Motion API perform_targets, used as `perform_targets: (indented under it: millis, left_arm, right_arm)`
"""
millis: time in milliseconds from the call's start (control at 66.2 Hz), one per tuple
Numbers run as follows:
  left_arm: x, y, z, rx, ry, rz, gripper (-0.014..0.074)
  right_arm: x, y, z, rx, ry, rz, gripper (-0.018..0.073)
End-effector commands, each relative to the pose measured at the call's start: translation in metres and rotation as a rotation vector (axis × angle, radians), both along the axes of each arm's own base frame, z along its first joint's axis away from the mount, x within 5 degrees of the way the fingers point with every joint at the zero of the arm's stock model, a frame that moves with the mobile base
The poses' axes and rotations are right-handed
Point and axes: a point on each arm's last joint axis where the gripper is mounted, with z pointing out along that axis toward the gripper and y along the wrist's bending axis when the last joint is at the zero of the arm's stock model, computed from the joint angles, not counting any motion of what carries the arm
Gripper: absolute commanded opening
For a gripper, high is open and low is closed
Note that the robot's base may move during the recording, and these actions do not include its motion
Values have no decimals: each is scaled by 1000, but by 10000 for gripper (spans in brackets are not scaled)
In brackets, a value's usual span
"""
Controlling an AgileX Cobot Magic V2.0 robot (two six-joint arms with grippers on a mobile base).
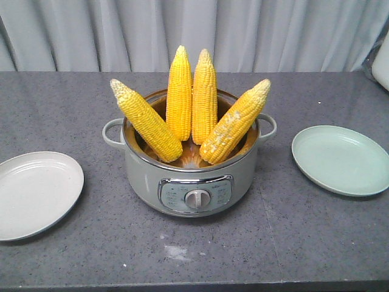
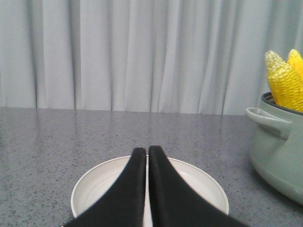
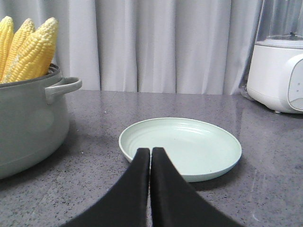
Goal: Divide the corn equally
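Standing in the pot [image 1: 146, 182], four corn cobs [image 1: 179, 97] fan out between a white plate [image 1: 36, 194] and a green plate [image 1: 340, 161]. Left wrist view: the left gripper [image 2: 147, 150] is pressed together over the white plate. Right wrist view: the right gripper [image 3: 150, 150] is likewise pressed together, before the green plate.

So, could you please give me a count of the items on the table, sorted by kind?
Corn cobs: 4
Plates: 2
Cooking pot: 1
White appliance: 1
Total: 8
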Motion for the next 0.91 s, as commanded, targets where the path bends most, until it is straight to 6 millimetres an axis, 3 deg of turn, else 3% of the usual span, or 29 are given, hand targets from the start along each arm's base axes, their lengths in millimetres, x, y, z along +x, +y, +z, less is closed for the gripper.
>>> perform_targets:
  millis: [0, 453, 528, 679, 800, 891]
  left_arm:
    - [-3, 0, 13, -6, -111, 6, -6]
    - [-5, 1, 20, -12, -166, 6, -6]
    - [-11, 1, 44, -34, -263, 2, -6]
    - [-31, 0, 113, -31, -373, -5, -6]
    - [-32, -1, 164, -31, -306, -10, -6]
    - [-18, -1, 188, -33, -170, -13, -6]
  right_arm:
    - [-1, 0, 4, -4, -70, -2, -6]
    - [-2, 0, 12, -1, -136, 0, -6]
    - [-5, 0, 31, 34, -179, 1, -6]
    - [-16, -1, 91, 41, -184, 0, -6]
    - [-14, -1, 137, 28, -93, -4, -6]
    - [-3, -1, 165, 24, 7, -6, -6]
